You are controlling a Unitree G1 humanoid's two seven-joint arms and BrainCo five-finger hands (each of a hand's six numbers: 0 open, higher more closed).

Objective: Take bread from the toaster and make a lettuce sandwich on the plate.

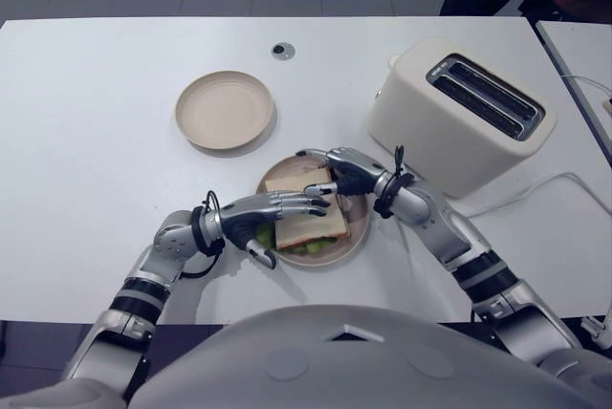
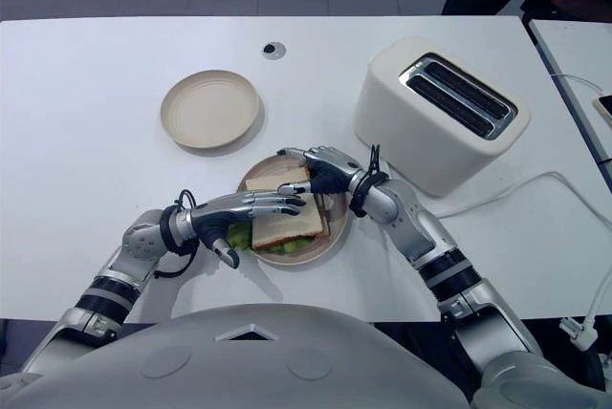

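A tan plate (image 1: 356, 237) near the table's front holds a sandwich. Its top bread slice (image 1: 311, 227) lies over green lettuce (image 1: 262, 235), and a second slice (image 1: 285, 180) shows behind it. My left hand (image 1: 273, 206) comes in from the left, fingers stretched flat, their tips hovering above the top slice. My right hand (image 1: 346, 172) comes in from the right, fingers curled down onto the far edge of that slice. The white toaster (image 1: 459, 113) stands at the back right, both slots empty.
An empty tan plate (image 1: 225, 110) sits behind and left of the sandwich plate. A small black round fitting (image 1: 282, 50) is set in the table further back. The toaster's white cable (image 1: 535, 187) trails along the right side toward the table edge.
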